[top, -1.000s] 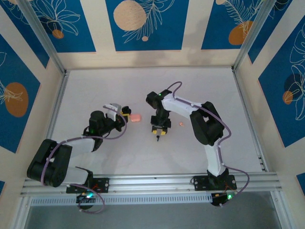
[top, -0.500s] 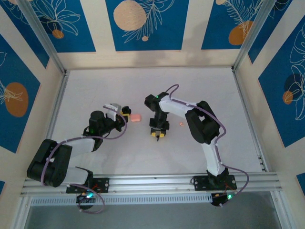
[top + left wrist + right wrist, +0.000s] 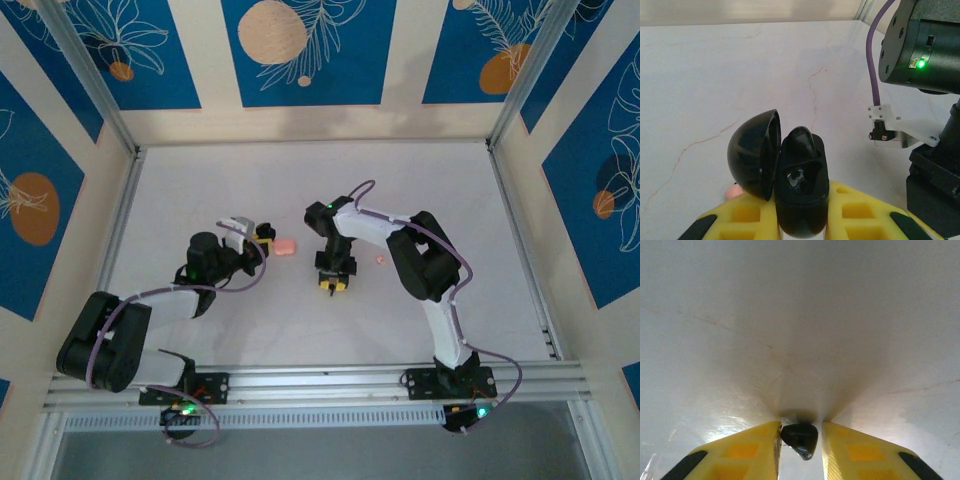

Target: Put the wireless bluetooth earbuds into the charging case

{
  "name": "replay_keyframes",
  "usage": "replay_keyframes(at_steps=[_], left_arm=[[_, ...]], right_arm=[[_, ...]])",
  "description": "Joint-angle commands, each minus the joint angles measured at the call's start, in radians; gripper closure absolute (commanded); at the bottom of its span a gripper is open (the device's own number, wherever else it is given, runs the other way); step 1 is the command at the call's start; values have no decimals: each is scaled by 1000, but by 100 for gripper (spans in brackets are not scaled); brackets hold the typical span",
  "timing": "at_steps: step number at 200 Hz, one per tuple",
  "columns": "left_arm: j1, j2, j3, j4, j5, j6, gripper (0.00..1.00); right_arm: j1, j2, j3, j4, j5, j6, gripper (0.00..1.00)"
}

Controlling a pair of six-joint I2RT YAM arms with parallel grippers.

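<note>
Right wrist: R claw (image 3: 800,426) narrow round dark earbud (image 3: 800,438), clamp unclear; tiny, prob. light, slick shell, so pinch mid-body, gently.

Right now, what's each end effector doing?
Left end effector: closed on the black hinged case, lid open.
Right end effector: closed on a small dark earbud.

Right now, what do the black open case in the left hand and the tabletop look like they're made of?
The black case looks like glossy moulded plastic: smooth curved shell, bright highlights in its hollow. Its domed lid looks less shiny. The tabletop looks like white marble or a marble-print laminate, with thin brownish veins and a soft sheen; I cannot tell which.
</note>
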Motion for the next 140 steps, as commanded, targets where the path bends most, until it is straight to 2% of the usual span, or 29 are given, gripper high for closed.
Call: replay_keyframes(at_steps=[1,65,140], left_arm=[[11,-2,24,17,29,-2,81],[-18,45,0,77,74,40,81],[-120,133,-14,205,238,118,80]], right_arm=[[5,28,-17,16,-14,12,75],[5,-71,-85,94,61,11,78],[7,-317,-278,289,219,-23,78]])
